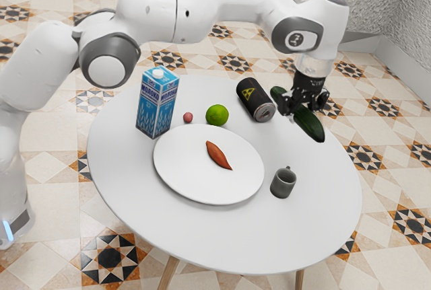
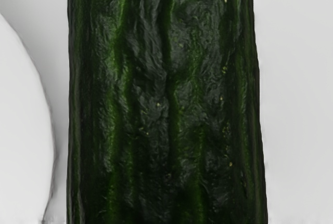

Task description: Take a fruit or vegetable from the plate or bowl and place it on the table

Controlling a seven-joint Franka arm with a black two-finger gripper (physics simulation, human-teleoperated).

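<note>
My black gripper is at the exterior view's upper right, its fingers shut around the middle of a dark green cucumber. The cucumber slants down toward the exterior view's right, crossing the line of the table's far rim, and looks raised off the tabletop. In the wrist view the cucumber lies large and close under my hand, beside a curved white plate edge. On the white plate rests a reddish-brown, pointed vegetable. The round white table stands beneath.
A blue milk carton stands behind the plate, with a small pink ball-like item and a green lime near it. A black can lies close to my gripper. The grey mug stands beside the plate.
</note>
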